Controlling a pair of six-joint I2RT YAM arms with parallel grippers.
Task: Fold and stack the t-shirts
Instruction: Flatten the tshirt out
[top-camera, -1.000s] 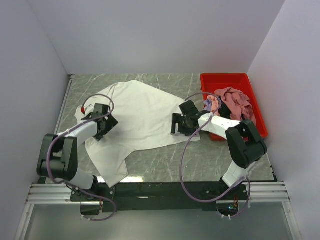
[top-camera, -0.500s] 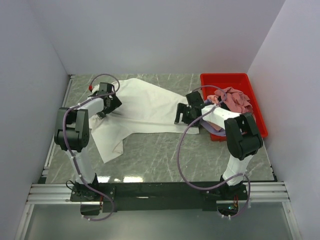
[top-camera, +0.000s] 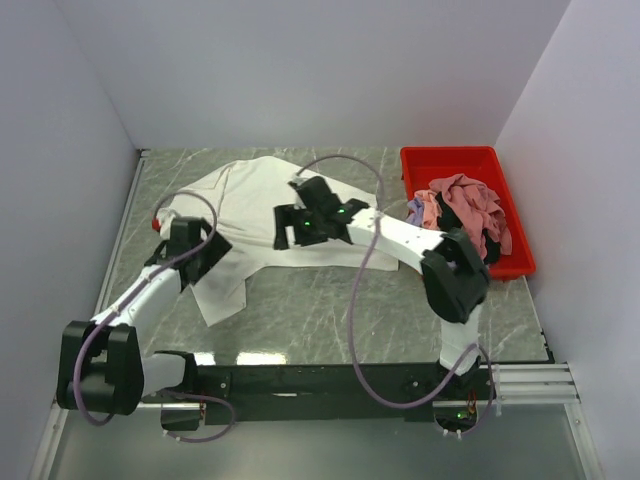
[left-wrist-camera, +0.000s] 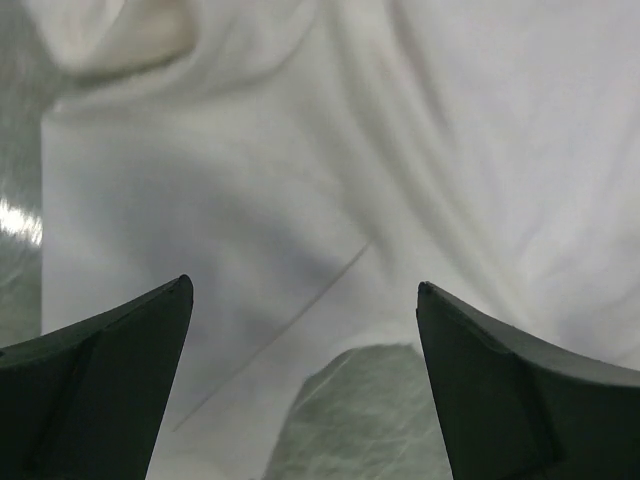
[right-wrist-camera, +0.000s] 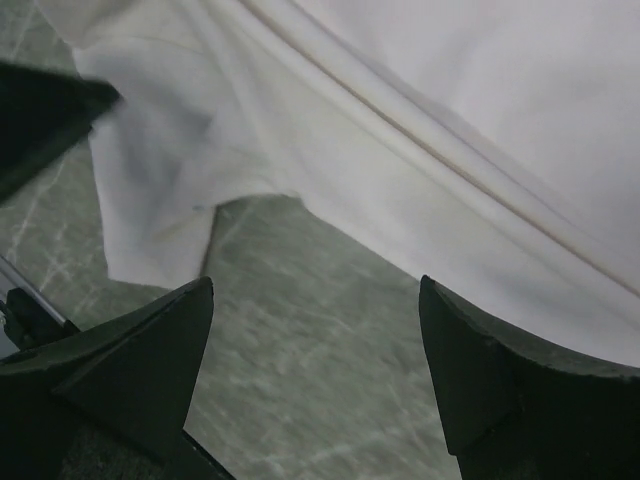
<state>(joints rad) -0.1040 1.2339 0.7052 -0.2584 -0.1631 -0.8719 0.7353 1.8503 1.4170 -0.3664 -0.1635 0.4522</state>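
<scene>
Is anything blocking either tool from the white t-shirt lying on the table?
Nothing visible does. The left tool and right tool are both open and hang directly over the white t-shirt. Between their fingers only its fabric and the bare table show.

Near table (top-camera: 330, 315) lies open; white t-shirt (top-camera: 250, 198) and red bin (top-camera: 450, 152) beyond.

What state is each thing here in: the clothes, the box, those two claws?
white t-shirt: unfolded, rumpled on the table.
red bin: upright, holding clothes.
pink t-shirts: heaped unfolded inside it.
left gripper: open, empty.
right gripper: open, empty.
</scene>
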